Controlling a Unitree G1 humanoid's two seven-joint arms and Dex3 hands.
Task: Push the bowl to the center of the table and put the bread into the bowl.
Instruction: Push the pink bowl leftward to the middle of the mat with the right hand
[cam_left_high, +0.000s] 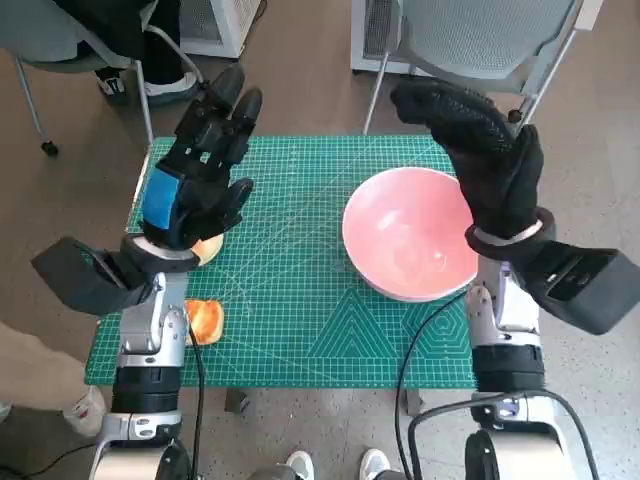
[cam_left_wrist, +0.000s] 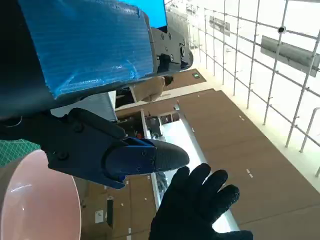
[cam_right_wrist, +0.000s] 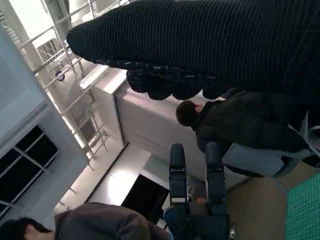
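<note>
A pink bowl (cam_left_high: 405, 235) stands empty on the right half of the green cutting mat (cam_left_high: 300, 310); the left wrist view catches its rim (cam_left_wrist: 35, 200). One piece of bread (cam_left_high: 207, 249) lies at the mat's left edge, half hidden under my left hand (cam_left_high: 200, 170). A second piece of bread (cam_left_high: 206, 320) lies nearer me, beside my left forearm. My left hand hovers raised with its fingers stretched out, holding nothing. My gloved right hand (cam_left_high: 480, 150) is lifted beside the bowl's far right rim, fingers close together and empty.
Two chairs stand beyond the table, one at the back right (cam_left_high: 480, 40) and one at the back left (cam_left_high: 60, 30). A person's shoes (cam_left_high: 300, 465) show at the near edge. A seated person in dark clothes (cam_right_wrist: 235, 125) appears in the right wrist view.
</note>
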